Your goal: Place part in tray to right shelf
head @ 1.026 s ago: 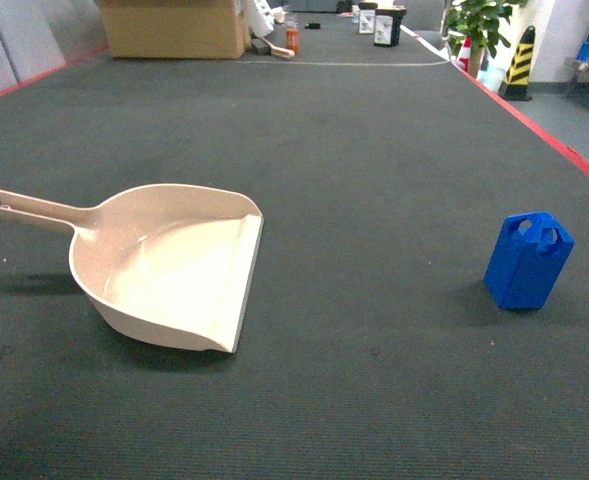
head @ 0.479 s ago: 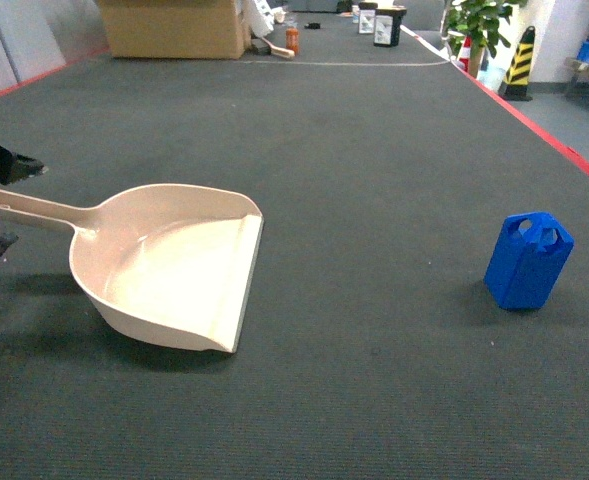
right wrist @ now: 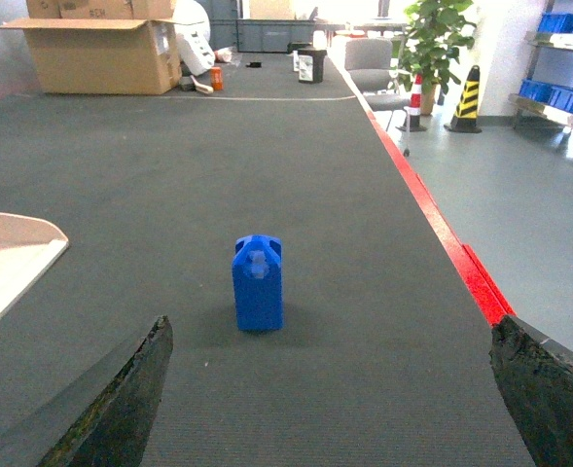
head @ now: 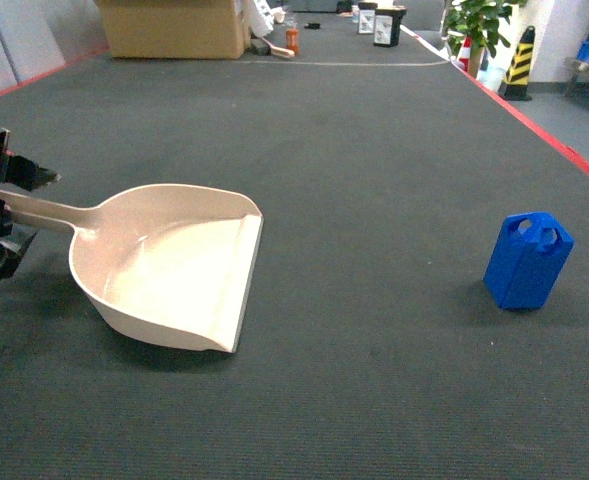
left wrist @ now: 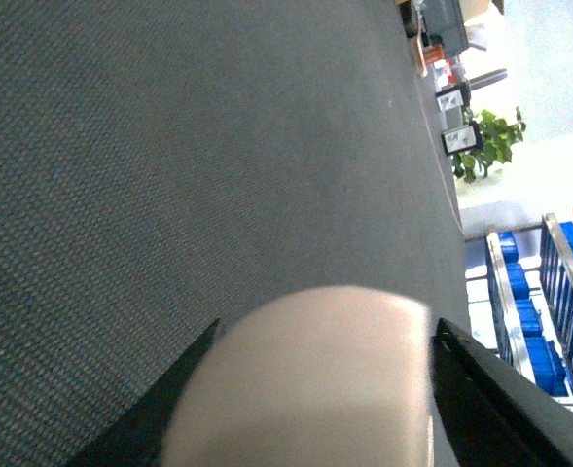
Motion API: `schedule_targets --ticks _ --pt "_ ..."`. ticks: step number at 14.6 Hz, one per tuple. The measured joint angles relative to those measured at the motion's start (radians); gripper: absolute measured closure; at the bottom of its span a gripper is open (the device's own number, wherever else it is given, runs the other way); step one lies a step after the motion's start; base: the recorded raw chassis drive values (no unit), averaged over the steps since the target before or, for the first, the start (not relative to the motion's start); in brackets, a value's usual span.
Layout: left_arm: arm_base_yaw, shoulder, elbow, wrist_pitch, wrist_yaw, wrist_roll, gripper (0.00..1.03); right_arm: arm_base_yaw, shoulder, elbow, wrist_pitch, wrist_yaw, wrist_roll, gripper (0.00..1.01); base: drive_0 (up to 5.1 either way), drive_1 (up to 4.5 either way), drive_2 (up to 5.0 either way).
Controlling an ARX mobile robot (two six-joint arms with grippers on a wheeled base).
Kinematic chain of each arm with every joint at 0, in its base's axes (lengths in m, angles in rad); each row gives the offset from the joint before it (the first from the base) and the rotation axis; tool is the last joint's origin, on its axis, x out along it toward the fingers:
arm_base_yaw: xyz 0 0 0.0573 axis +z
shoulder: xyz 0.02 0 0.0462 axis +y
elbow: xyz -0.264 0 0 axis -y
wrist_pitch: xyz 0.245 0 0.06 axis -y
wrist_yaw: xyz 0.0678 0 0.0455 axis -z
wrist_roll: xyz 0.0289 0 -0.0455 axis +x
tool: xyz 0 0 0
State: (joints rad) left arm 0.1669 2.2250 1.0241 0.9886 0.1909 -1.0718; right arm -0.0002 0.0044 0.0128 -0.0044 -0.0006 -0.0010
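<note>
- We see our left gripper point(head: 9, 215) in the head view as black hardware at the frame's left edge, with a square, bracket-like upper part and jagged, toothed finger edges.
- In the left wrist view its fingers point(left wrist: 145, 423) look like plain black wedges, smooth and matte.
- In the right wrist view our right gripper point(right wrist: 335, 409) shows two dark fingers point(right wrist: 121, 404) with a rough, worn surface flecked olive-green, tapering from broad bases.
</note>
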Motion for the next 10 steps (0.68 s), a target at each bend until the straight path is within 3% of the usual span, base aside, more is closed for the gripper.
schedule_targets --ticks 3,4,10 --pt "0.006 0.014 0.003 0.016 0.000 -0.036 0.76 0.000 0.000 0.000 0.000 0.000 0.000 0.03 0.0 0.00 0.0" --pt "0.007 0.010 0.005 0.039 0.007 -0.085 0.85 0.000 0.000 0.000 0.000 0.000 0.000 0.03 0.0 0.00 0.0" --pt "-0.005 -0.224 -0.141 0.133 0.010 -0.133 0.90 0.000 0.000 0.000 0.000 0.000 0.000 0.03 0.0 0.00 0.0"
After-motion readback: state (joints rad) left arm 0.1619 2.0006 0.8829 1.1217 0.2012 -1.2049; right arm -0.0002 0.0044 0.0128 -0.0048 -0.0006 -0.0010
